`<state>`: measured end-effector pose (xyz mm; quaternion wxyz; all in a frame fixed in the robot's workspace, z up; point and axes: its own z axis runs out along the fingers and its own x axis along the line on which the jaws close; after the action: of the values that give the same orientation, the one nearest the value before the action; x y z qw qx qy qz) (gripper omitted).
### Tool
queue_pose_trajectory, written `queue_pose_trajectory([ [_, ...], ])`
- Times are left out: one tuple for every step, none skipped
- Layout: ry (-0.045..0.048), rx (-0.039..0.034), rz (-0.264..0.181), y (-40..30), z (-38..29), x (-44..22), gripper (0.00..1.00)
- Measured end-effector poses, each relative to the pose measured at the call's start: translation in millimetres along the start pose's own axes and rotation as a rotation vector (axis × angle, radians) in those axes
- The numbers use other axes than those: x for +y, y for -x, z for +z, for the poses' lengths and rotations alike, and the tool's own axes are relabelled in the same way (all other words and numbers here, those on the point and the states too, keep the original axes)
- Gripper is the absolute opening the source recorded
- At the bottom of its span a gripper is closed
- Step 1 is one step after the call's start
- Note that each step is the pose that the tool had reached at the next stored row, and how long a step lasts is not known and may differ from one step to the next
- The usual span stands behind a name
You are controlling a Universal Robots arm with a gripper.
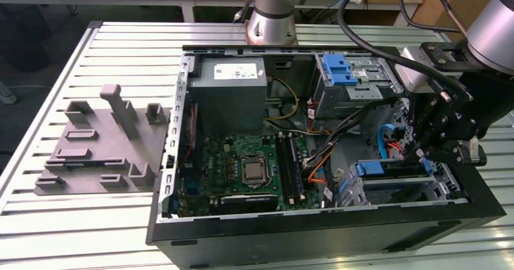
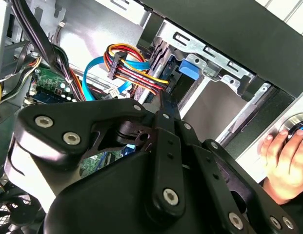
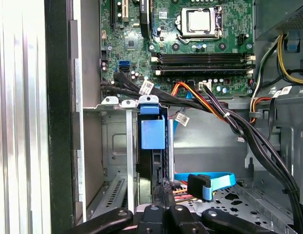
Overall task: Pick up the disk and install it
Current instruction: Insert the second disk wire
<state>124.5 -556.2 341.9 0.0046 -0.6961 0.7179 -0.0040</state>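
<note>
The disk (image 1: 391, 169), with its blue carrier, sits on edge in the metal drive cage (image 1: 434, 189) at the exterior view's lower right corner of the open computer case. In the first wrist view the disk's blue tab (image 3: 152, 130) faces the motherboard and its dark body runs back toward my gripper (image 3: 164, 191). My gripper (image 1: 419, 157) hangs over the cage's rear end. Its fingertips (image 2: 162, 100) are pressed together with nothing between them, right at the disk's cable end, next to a loose power connector (image 2: 163, 87).
A person's hand (image 2: 284, 158) rests on a round metal button outside the case. Cable bundles (image 3: 224, 117) and a blue data cable (image 3: 210, 181) cross beside the cage. The case also holds a motherboard (image 1: 249, 168), a grey power-supply box (image 1: 233, 95) and an upper blue-latched bay (image 1: 341, 71). A grey fixture (image 1: 105, 144) lies outside.
</note>
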Motion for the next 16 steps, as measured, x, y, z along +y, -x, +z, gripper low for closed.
queue_pose_trajectory([
  [0.0000, 0.0000, 0.000, -0.1, 0.0, 0.3, 0.11],
  [0.0000, -0.0001, 0.000, -0.1, 0.0, 1.0, 0.11],
  [0.0000, 0.0000, 0.000, -0.3, 0.0, 2.1, 0.11],
  [0.0000, -0.0001, 0.000, -0.5, 0.0, 3.6, 0.11],
  [0.0000, -0.0001, 0.000, -0.9, 0.0, 5.5, 0.11],
  [0.0000, 0.0000, 0.000, -1.0, -0.1, 7.9, 0.11],
  [-0.0001, 0.0001, 0.000, -1.3, -0.1, 9.7, 0.11],
  [-0.0002, 0.0001, 0.000, -1.6, -0.1, 10.5, 0.11],
  [-0.0005, 0.0000, 0.000, -1.6, -0.1, 10.8, 0.11],
  [-0.0005, 0.0000, -0.001, -1.6, -0.2, 10.8, 0.11],
  [-0.0006, 0.0002, -0.001, -1.6, -1.0, 10.8, 0.11],
  [-0.0006, 0.0000, -0.002, -1.6, -3.9, 10.8, 0.11],
  [-0.0006, 0.0000, -0.001, -1.6, -7.6, 10.8, 0.11],
  [-0.0006, 0.0000, -0.001, -1.6, -10.7, 10.8, 0.11],
  [-0.0006, -0.0001, -0.001, -1.6, -12.9, 10.8, 0.11],
  [-0.0006, -0.0001, -0.001, -1.6, -14.3, 10.8, 0.11],
])
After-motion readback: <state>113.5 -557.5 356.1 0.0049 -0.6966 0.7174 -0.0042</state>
